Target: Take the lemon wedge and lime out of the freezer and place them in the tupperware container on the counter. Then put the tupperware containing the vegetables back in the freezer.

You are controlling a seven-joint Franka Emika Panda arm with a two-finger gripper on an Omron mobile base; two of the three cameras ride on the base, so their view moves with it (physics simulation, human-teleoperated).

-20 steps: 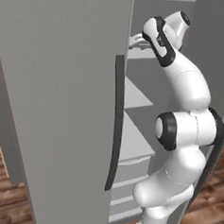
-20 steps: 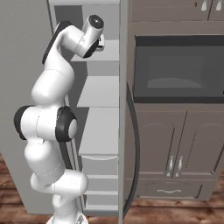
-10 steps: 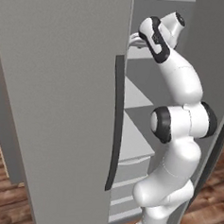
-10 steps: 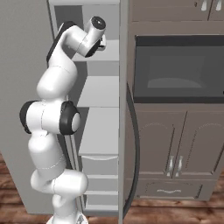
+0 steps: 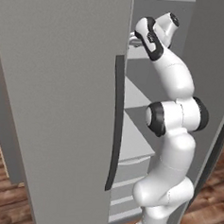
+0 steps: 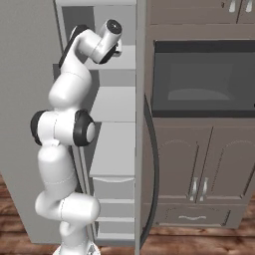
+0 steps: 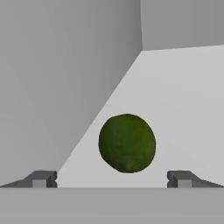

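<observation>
Grey freezer (image 6: pixel 99 164) shelves and white drawers stood exposed behind an open door with a long dark bar handle (image 5: pixel 116 123), beside a built-in oven (image 6: pixel 201 79) and grey cupboards, as the white arm reached up to an upper shelf (image 7: pixel 183 96).

On that pale shelf sat the lime (image 7: pixel 127 143), close to the left wall of the compartment and just short of the gripper (image 7: pixel 113 179), whose fingers stood spread to their widest with nothing between them. The fruit lay between the lines of the two fingertips (image 7: pixel 41 178), slightly toward the right one, not yet touched.

Risks appeared plain. A round fruit on a smooth shelf could roll away toward the back corner if a fingertip nudged it before both pads closed, or squirt out of a grip taken off its widest part. The side wall nearby could catch the left finger on the approach, and the shelf edge could block a hand coming in too low.

Dark, mottled green with a dimpled skin, the lime looked nearly spherical, with a small nub at its lower end. No lemon wedge could be made out on the stretch of shelf seen from the hand.
</observation>
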